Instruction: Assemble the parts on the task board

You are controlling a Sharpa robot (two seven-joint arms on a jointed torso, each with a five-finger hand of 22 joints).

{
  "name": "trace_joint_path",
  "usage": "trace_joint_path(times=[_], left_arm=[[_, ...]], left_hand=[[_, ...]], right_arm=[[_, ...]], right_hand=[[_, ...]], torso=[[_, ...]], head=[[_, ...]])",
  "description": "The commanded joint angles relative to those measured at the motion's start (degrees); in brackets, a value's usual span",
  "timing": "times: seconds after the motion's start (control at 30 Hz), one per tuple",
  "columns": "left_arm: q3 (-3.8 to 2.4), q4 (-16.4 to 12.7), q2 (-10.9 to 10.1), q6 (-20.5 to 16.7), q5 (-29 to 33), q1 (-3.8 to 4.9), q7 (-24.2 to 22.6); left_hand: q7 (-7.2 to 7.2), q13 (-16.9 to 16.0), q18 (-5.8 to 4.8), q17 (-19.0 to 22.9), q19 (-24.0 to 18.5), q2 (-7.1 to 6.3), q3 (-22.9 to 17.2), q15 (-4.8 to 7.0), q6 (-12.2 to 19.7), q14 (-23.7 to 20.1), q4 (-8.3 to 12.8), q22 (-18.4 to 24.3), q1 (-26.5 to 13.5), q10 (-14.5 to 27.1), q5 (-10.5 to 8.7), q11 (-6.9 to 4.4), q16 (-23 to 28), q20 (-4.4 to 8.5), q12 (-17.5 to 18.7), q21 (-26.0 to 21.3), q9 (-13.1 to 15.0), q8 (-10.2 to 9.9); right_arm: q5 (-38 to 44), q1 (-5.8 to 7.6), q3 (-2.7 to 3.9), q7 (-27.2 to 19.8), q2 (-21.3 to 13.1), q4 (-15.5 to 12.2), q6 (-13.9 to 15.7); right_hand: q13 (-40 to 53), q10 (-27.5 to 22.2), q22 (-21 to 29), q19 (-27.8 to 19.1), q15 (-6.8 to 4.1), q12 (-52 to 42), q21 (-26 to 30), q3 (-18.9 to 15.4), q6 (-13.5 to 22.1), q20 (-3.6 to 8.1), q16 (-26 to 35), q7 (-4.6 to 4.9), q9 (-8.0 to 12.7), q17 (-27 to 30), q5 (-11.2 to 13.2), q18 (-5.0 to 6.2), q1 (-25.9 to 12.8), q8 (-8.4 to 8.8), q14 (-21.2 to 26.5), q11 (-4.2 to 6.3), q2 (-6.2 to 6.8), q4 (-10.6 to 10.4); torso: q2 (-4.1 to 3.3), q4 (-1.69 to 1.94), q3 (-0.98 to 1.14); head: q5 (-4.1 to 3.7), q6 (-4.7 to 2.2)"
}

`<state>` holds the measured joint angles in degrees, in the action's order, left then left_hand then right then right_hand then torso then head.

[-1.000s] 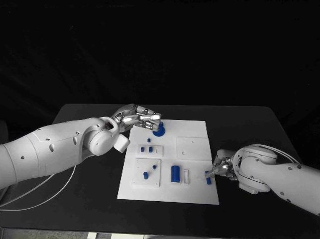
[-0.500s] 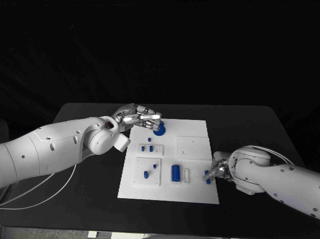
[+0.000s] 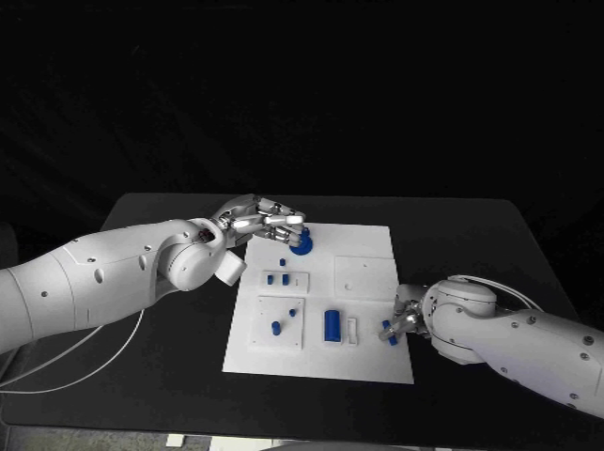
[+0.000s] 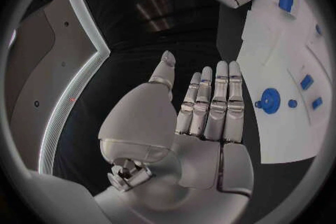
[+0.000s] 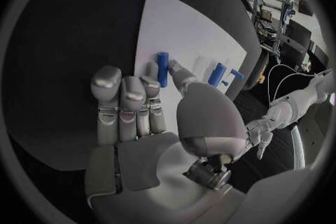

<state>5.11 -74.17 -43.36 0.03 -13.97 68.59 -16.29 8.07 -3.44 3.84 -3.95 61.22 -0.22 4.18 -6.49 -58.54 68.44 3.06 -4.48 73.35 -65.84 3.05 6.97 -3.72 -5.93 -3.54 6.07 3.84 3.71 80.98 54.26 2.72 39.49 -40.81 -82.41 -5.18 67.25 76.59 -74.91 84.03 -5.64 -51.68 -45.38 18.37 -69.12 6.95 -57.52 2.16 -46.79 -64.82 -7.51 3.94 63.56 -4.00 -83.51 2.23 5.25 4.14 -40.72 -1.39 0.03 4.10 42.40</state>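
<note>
Reaching at the white board's (image 3: 363, 272) near right edge, the right hand (image 3: 406, 322) pinches a small blue peg (image 5: 162, 69), lying flat there; left hand (image 3: 258, 223) hovers spread, empty, far corner.

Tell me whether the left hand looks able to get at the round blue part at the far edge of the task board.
Probably yes. The left hand hovers open right beside the round blue part on the task board, and nothing lies between them. The right hand is busy at the board's near right edge, well clear.
</note>
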Motion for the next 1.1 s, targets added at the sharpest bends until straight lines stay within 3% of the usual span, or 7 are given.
trace_joint_path(times=[0.03, 0.2, 0.33, 0.47, 0.53, 0.63, 1.1], left_arm=[[-0.02, -0.13, 0.0, 0.95, -0.04, 0.0, -0.24], [0.0, -0.13, 0.0, 1.03, -0.04, 0.0, -0.12], [0.02, -0.14, 0.0, 1.1, -0.04, 0.0, -0.02], [0.03, -0.15, -0.04, 1.12, -0.04, 0.0, 0.04], [0.05, -0.16, -0.05, 1.11, -0.04, 0.0, 0.06], [0.06, -0.17, -0.09, 1.11, -0.04, 0.0, 0.1], [0.11, -0.17, -0.1, 1.2, -0.04, 0.0, 0.24]], left_hand=[[0.1, -0.07, -0.38, 0.01, -0.31, 0.31, 0.19, -0.07, -0.23, -0.42, -0.07, 0.07, -0.22, -0.09, 0.19, 0.14, 0.13, 0.09, 0.1, 0.04, 0.03, 0.0], [0.15, -0.07, -0.37, 0.02, -0.33, 0.28, 0.2, -0.09, -0.12, -0.47, -0.11, 0.07, -0.23, -0.03, 0.17, 0.17, 0.13, 0.08, 0.09, 0.03, 0.03, 0.0], [0.18, -0.07, -0.36, 0.01, -0.33, 0.27, 0.19, -0.1, 0.0, -0.47, -0.11, 0.07, -0.21, 0.02, 0.18, 0.19, 0.13, 0.08, 0.09, 0.04, 0.02, -0.02], [0.23, -0.07, -0.36, 0.01, -0.33, 0.27, 0.18, -0.09, 0.16, -0.47, -0.1, 0.07, -0.19, 0.06, 0.18, 0.2, 0.12, 0.07, 0.09, 0.04, 0.0, -0.04], [0.23, -0.07, -0.36, 0.01, -0.33, 0.27, 0.18, -0.09, 0.16, -0.47, -0.1, 0.07, -0.19, 0.06, 0.18, 0.2, 0.12, 0.07, 0.09, 0.04, 0.0, -0.04], [0.23, -0.07, -0.36, 0.01, -0.33, 0.27, 0.18, -0.09, 0.16, -0.47, -0.1, 0.07, -0.19, 0.06, 0.18, 0.2, 0.12, 0.07, 0.09, 0.04, 0.0, -0.04], [0.23, -0.07, -0.36, 0.01, -0.33, 0.27, 0.18, -0.09, 0.16, -0.47, -0.1, 0.07, -0.19, 0.06, 0.18, 0.2, 0.12, 0.07, 0.09, 0.04, 0.0, -0.04]], right_arm=[[1.91, -1.22, -1.02, 2.17, 0.36, 1.15, -0.78], [0.14, -1.28, -1.14, 2.14, 0.3, 1.43, -0.37], [-3.51, -1.35, -1.19, 1.83, 0.01, 1.54, 1.72], [-7.5, -1.38, -1.21, 1.42, -0.32, 1.63, 4.08], [-9.66, -1.39, -1.21, 1.21, -0.51, 1.61, 5.25], [-12.84, -1.4, -1.21, 0.56, -0.87, 1.29, 7.01], [-23.98, -1.39, -0.85, -4.55, -2.62, -3.03, 13.27]], right_hand=[[0.05, -0.39, -5.78, 2.92, 0.07, -0.11, -0.14, 1.61, 2.71, -0.1, -0.13, 1.18, 35.32, 0.0, -6.0, -0.63, 2.07, 0.43, -0.24, -0.13, -1.14, 2.73], [0.07, -0.96, -5.84, 2.83, 0.35, 0.05, -0.27, 6.27, 4.28, -0.35, -0.03, 2.28, 38.88, 0.06, -13.63, -0.34, 0.87, 0.39, -0.16, -0.54, -1.83, 8.71], [-0.01, -1.35, -5.98, 2.66, 0.43, 0.18, -0.86, 14.35, 5.32, -0.4, -0.05, 3.07, 41.54, 0.01, -20.55, -0.03, -0.09, 0.4, 0.02, -0.73, -1.46, 12.22], [-0.06, -1.21, -6.03, 2.28, 0.34, 0.1, -1.98, 20.62, 4.75, -0.36, -0.02, 3.14, 42.4, -0.01, -23.71, 0.23, -0.43, 0.37, 0.1, -0.65, 0.12, 12.06], [0.03, -1.09, -6.04, 2.07, 0.31, -0.11, -2.64, 21.32, 4.47, -0.34, -0.07, 3.06, 42.48, -0.07, -25.03, 0.29, -0.64, 0.36, 0.1, -0.6, 0.35, 12.04], [0.1, -0.95, -5.99, 1.75, 0.27, -0.29, -3.47, 21.23, 4.1, -0.33, -0.15, 2.96, 42.51, -0.14, -25.55, 0.32, -0.95, 0.37, 0.06, -0.52, 0.32, 11.95], [0.22, -0.73, -5.76, 2.11, 0.2, -0.55, -2.34, 10.37, 2.81, -0.33, 0.1, 2.39, 42.38, 0.31, -23.96, 0.07, -1.37, 0.36, -0.09, -0.29, -1.64, 11.23]], torso=[[0.0, -0.05, 0.0], [0.03, -0.1, -0.02], [-0.01, -0.07, 0.02], [0.0, -0.06, 0.03], [0.0, -0.04, 0.03], [-0.01, -0.07, 0.04], [-0.03, -0.07, 0.06]], head=[[0.08, 0.08], [0.08, 0.07], [0.12, 0.08], [0.13, 0.09], [0.12, 0.1], [0.16, 0.16], [0.14, 0.14]])
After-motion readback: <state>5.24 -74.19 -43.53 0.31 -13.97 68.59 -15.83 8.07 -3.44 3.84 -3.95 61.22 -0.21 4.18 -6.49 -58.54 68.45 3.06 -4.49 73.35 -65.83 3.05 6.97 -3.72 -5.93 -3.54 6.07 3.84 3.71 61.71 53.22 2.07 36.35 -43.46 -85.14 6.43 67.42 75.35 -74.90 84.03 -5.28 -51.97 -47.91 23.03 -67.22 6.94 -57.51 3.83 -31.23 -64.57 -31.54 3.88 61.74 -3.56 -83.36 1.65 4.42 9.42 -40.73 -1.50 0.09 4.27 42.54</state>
